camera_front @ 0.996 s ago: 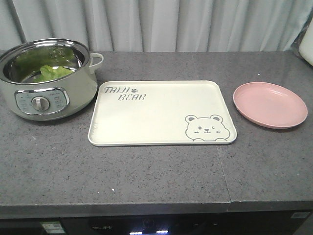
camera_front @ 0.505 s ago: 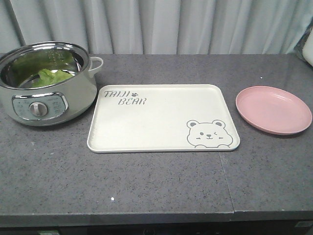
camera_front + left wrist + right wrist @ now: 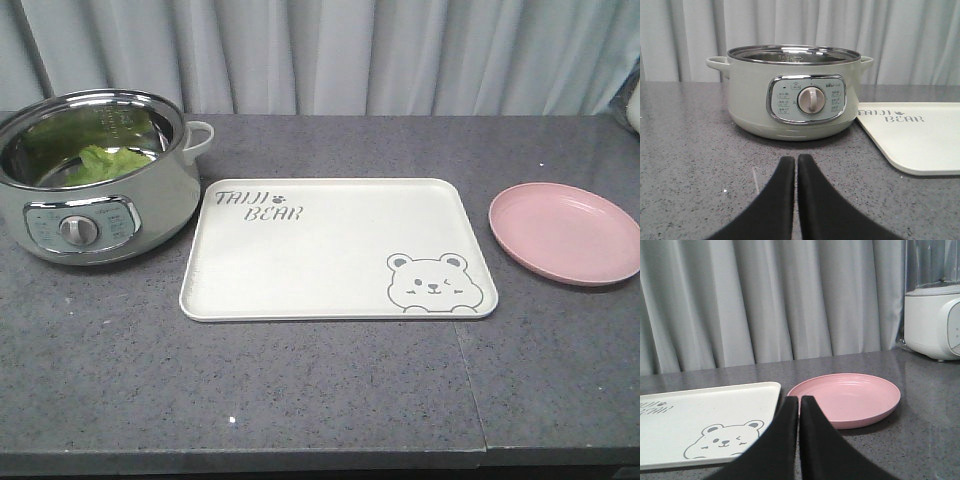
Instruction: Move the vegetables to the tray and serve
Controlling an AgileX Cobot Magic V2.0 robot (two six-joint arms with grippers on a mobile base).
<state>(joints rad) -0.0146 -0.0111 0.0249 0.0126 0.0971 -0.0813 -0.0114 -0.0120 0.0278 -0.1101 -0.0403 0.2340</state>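
The vegetables point(image 3: 108, 164), a green lettuce leaf, lie inside the steel bowl of the pale green electric pot point(image 3: 95, 180) at the far left. The cream tray point(image 3: 335, 250) with bear face and "TAIJI BEAR" lettering lies flat mid-counter with nothing on it. In the left wrist view my left gripper point(image 3: 795, 159) is shut and empty, low over the counter in front of the pot point(image 3: 795, 92). My right gripper point(image 3: 799, 399) is shut and empty, in front of the gap between the tray point(image 3: 710, 415) and the pink plate point(image 3: 845, 399). Neither gripper shows in the front view.
A round pink plate point(image 3: 566, 232) sits right of the tray. A white appliance point(image 3: 935, 320) stands at the far right. Grey curtains hang behind the dark speckled counter point(image 3: 320, 390), whose front edge runs along the bottom of the front view.
The front view has shifted: pot, tray and plate all sit lower and slightly to the right in the picture, and the counter's front edge has dropped toward the bottom. The objects themselves have not moved.
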